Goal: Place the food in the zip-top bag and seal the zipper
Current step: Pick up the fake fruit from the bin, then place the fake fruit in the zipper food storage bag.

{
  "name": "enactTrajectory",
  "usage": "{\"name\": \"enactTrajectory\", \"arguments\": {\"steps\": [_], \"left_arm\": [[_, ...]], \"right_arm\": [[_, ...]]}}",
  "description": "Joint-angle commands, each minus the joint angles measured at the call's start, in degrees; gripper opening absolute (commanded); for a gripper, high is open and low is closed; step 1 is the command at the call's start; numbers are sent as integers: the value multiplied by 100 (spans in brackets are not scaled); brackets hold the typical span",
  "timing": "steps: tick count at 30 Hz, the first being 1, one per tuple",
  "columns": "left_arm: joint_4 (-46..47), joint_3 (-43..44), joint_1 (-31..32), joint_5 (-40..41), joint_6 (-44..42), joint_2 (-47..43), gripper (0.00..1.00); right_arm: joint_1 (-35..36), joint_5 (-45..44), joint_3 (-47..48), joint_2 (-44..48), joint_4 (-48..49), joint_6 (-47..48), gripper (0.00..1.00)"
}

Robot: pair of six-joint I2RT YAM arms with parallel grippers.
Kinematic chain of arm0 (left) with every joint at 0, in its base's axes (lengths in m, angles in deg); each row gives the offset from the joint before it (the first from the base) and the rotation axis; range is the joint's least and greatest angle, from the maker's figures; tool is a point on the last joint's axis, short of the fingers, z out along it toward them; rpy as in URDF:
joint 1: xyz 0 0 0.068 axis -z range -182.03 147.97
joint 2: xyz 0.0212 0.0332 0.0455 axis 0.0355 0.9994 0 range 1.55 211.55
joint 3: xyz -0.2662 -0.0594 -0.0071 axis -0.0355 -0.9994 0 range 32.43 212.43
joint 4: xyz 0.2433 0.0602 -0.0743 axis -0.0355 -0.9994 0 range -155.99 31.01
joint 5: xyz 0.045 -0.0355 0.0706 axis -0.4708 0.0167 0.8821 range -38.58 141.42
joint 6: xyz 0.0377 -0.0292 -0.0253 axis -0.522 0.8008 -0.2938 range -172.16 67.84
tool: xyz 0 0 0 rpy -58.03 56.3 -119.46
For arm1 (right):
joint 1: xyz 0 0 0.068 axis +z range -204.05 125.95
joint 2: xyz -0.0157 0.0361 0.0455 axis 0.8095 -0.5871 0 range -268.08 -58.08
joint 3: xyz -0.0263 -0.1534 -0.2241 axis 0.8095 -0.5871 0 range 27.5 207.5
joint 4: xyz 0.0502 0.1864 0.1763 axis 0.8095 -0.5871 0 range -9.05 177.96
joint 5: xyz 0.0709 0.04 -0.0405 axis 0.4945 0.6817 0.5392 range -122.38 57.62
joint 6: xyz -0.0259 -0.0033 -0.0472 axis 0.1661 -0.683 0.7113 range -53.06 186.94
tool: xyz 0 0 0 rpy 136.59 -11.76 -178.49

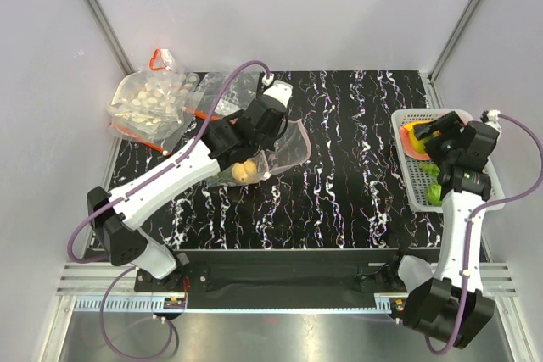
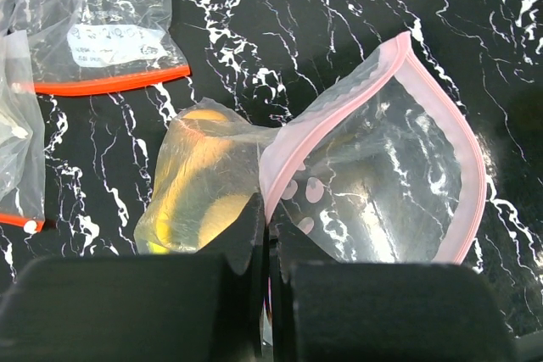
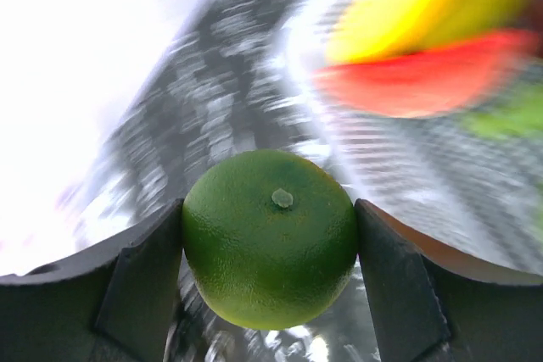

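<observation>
Green fruit [image 3: 271, 252], round and pebbled, sits clamped between the fingers of the right gripper [image 3: 268, 226], held over the white mesh basket [image 1: 405, 177] at the table's right edge. More toy food [image 3: 424, 82] in red and yellow blurs behind it. Left gripper [image 2: 268, 218] is pinched tight on the zip-top bag [image 2: 382, 184] beside its mouth. The bag hangs above the black marbled table [image 1: 356, 175], left of centre, mouth gaping, pink zipper strip [image 2: 479, 175] curving round the opening. Yellow-orange food [image 2: 199, 192] is bunched inside, at the closed end. Other clear bags [image 1: 148, 103] with orange strips lie at the far left corner.
</observation>
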Motion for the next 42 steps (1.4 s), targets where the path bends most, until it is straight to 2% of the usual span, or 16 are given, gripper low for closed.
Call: {"name": "enactTrajectory", "arguments": {"steps": [1,3,4,6,7,10,19,25,29,30,31,32,33,34,36,42], "left_arm": [[244,119,115,-14,-47,-216,0],[262,101,151,4,-47,-234,0],[271,84,160,-22,-47,-234,0],[279,75,169,-57,-30,-208,0],[279,84,169,-109,-21,-190,0],[227,136,169,-180,-12,-155,0],[227,145,169,-171,-21,-287,0],[262,128,177,-242,-12,-383,0],[262,128,169,-198,-29,-471,0],[262,128,169,-163,-38,-497,0],[271,128,169,-163,-38,-541,0],[279,119,177,-145,-38,-568,0],[297,84,169,-110,-38,-585,0],[323,75,169,-92,-47,-612,0],[323,57,169,-22,-47,-638,0],[324,48,169,83,-65,-630,0]], "right_arm": [[27,2706,114,104,1056,595,51],[193,3525,105,121,1341,297,49],[594,3590,157,156,1481,297,48],[1132,3241,219,279,1456,524,48],[1691,3117,280,323,1439,690,47],[2379,3281,369,193,1579,797,47],[3708,3142,518,-414,1772,1395,47],[4929,2396,878,-1265,1825,1799,46],[5379,1870,1221,-1803,1948,1809,46],[5449,1790,1274,-1899,2000,1791,47],[5528,1684,1309,-2022,2097,1756,59],[5572,1640,1335,-2067,2132,1756,59],[5599,1596,1353,-2111,2229,1747,71],[5634,1569,1353,-2137,2256,1756,76],[5687,1403,1310,-2103,2361,1721,99],[5687,1060,1178,-1594,2353,1633,100]]}}
